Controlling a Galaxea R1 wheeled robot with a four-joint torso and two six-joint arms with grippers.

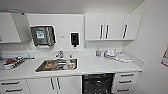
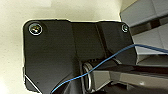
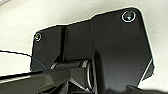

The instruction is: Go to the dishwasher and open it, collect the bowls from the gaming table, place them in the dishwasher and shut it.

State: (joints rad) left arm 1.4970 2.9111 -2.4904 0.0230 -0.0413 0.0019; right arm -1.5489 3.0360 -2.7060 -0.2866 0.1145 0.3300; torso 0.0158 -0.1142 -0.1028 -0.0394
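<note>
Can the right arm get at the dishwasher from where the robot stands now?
Hard to say. The dishwasher sits straight ahead under the counter, right of the sink, and nothing stands before its dark front. How near the arm is, I cannot tell.

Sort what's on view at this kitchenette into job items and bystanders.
Job: dishwasher, under the counter, its dark front showing.

Bystanders: sink with dishes in it, tap, paper towel dispenser, soap dispenser, wall cabinets, drawers.

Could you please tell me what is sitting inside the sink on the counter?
Inside the sink lie a few jumbled items, one orange-brown, the others pale or metallic. What they are cannot be made out, and anything beneath them is covered.
</note>
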